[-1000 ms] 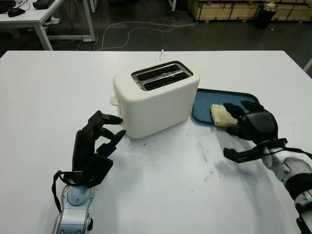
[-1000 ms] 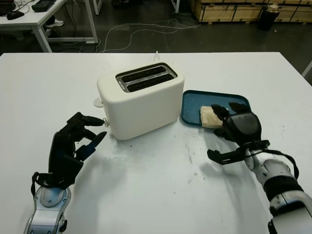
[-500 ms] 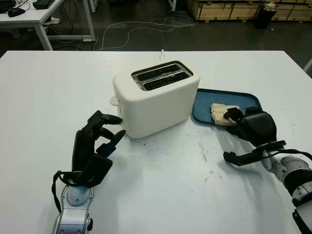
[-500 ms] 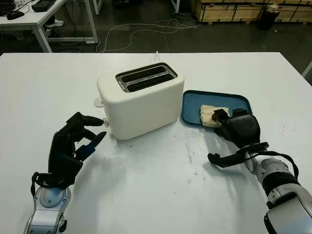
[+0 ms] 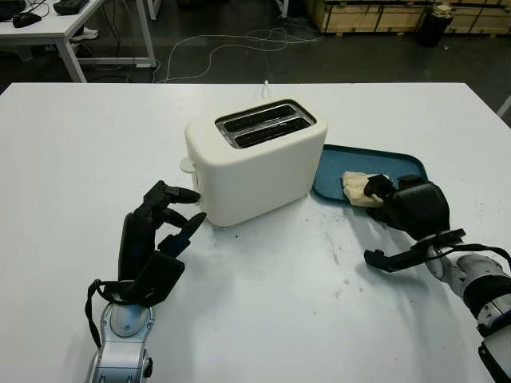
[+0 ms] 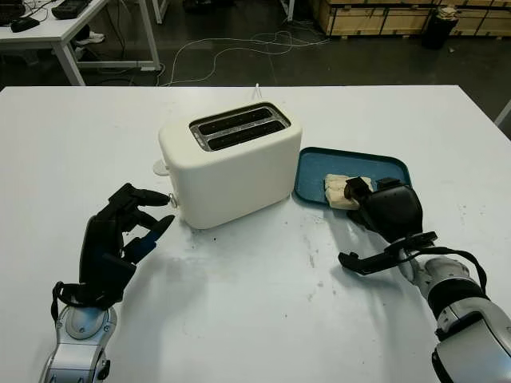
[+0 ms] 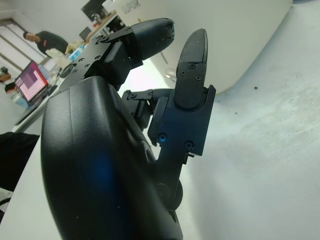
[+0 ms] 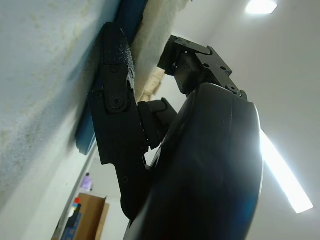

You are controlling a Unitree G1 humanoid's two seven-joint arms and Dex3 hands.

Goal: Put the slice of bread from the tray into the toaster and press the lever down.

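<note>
The cream two-slot toaster [image 5: 255, 159] stands mid-table, both slots empty, its small lever knob [image 5: 187, 165] on the left end. To its right lies the blue tray [image 5: 403, 162] with the pale slice of bread [image 5: 355, 188] in it. My right hand [image 5: 393, 206] is at the tray's near edge, fingers curled over the bread, thumb against the bread's near edge. The right wrist view has the bread [image 8: 155, 35] pinched between thumb and fingers beside the tray's rim [image 8: 131, 15]. My left hand [image 5: 172, 215] is nearly closed, just left of the toaster, holding nothing.
The white table [image 5: 263, 303] has free room in front of the toaster and between the arms. A white cord [image 5: 264, 86] leaves the toaster's back. Behind the table are a dark floor with cables, another desk [image 5: 48, 28] and wooden crates [image 5: 375, 14].
My right hand's fingers, stretched over the bread a second ago, have curled onto it. Bread and tray have shifted slightly towards the toaster. The left hand has not moved.
</note>
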